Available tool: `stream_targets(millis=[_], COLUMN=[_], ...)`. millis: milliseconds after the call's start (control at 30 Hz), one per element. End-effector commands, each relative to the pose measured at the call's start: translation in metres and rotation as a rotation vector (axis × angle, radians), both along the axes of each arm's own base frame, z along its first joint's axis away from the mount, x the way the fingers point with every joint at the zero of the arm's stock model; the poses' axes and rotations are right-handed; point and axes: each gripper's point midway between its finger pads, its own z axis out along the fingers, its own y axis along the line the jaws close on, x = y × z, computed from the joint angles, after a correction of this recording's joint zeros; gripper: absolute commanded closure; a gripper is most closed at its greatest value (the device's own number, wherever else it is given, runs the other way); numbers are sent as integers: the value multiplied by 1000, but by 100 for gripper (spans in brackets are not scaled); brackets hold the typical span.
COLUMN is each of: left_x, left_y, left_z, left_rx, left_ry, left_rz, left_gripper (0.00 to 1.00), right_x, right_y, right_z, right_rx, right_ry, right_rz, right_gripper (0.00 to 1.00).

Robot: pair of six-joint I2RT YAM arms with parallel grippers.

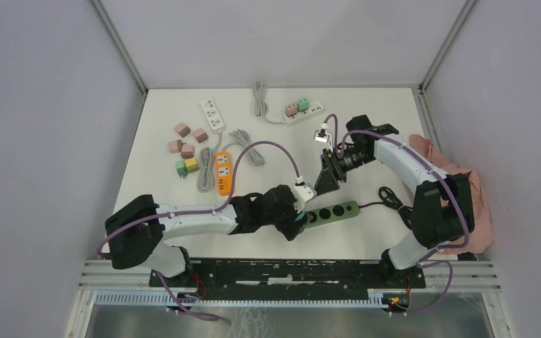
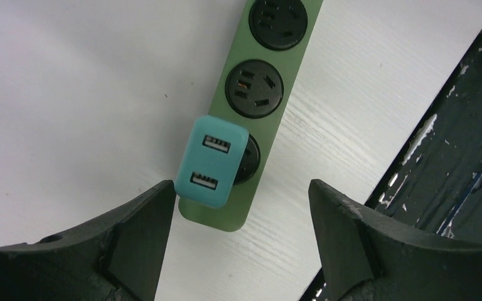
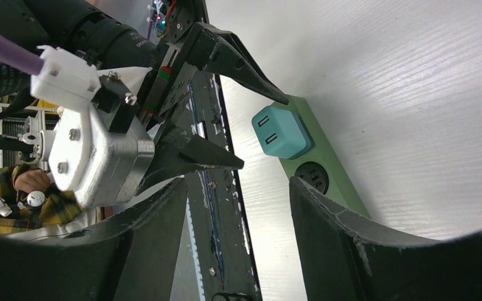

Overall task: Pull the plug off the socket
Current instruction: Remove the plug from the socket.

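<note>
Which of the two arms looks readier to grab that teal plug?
Left. The left arm has its open jaws right at the teal USB charger in the green power strip; the right arm hangs farther back.

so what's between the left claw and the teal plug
Only bare table and the green strip; the left wrist view shows the open left claw flanking the teal plug.

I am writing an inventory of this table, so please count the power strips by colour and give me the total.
White strips: 2
Orange strip: 1
Green strip: 1
Total: 4
</note>
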Motion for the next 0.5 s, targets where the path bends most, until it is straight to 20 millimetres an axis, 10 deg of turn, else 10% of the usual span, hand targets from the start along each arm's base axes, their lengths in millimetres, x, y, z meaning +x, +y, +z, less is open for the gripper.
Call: stream_targets(millis=[0, 467], left_x=[21, 37], left_y=[-14, -24], left_z=[24, 28], left_rx=[0, -10], left_ry=[-123, -140], left_rz=[-20, -128], left_gripper=[16, 31], right_x=[8, 8], right_y=[2, -1], right_z=[19, 23], right_rx=[38, 43], right_ry=[-79, -123], right_rz=[7, 26], right_gripper=[33, 33])
